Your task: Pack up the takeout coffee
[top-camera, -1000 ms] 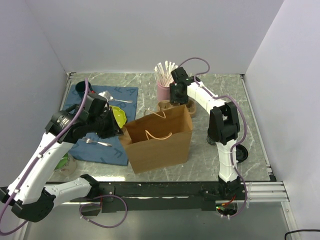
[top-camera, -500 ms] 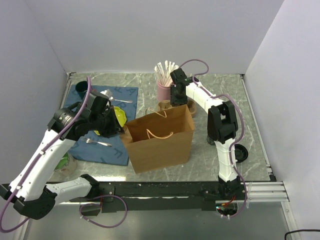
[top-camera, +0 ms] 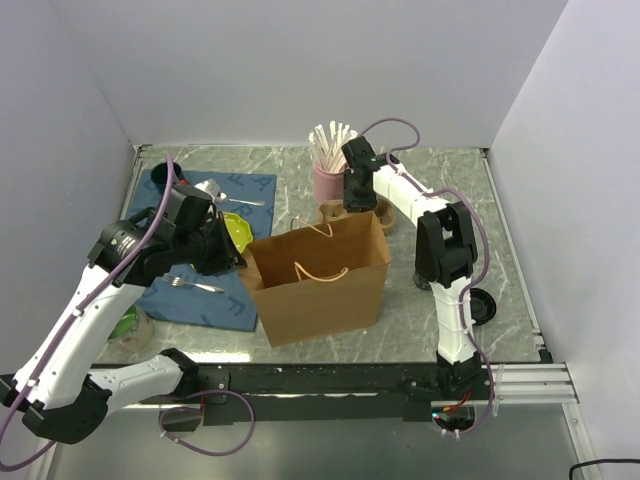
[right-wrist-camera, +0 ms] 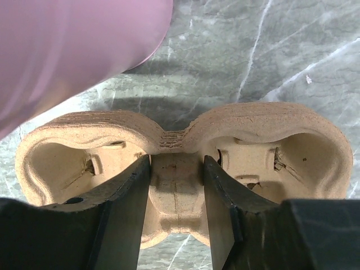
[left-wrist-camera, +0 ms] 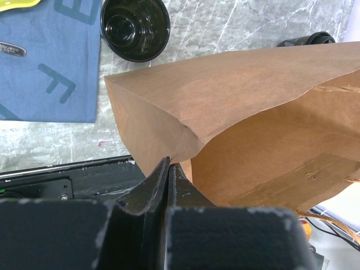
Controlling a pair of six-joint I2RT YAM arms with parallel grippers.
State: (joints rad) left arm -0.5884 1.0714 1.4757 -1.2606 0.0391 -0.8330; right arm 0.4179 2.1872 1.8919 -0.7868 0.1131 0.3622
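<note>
Well, nearest you stood one brown paper bag (top-camera: 320,285), upright on the marble table (top-camera: 400,330) with its mouth open and two rope handles (top-camera: 318,270) standing above the rim. You had the left gripper (left-wrist-camera: 168,169) clenched on the bag's left edge, its fingers pressed together over the folded paper. Through the left wrist view you could see the creased kraft wall and the folded floor inside.

Left of the bag lay one blue cloth (top-camera: 195,305). It carried one fork (top-camera: 196,285), one yellow-green bowl (top-camera: 237,230) and, further back, one spoon (top-camera: 228,198). One black cup (left-wrist-camera: 135,25) sat just beside the cloth's edge. To the right, near your right arm's base, lay one black lid (top-camera: 482,306).

Behind the bag sat one cup carrier (right-wrist-camera: 270,152), flat on the table. It was tan moulded pulp with two round wells joined by a narrow waist. Your right gripper (right-wrist-camera: 176,169) had one finger on each side of that waist, close against it. It was gripping the carrier.

Just beyond the carrier stood one pink cup (top-camera: 327,183) holding a bundle of pale wooden stirrers (top-camera: 333,138).
</note>
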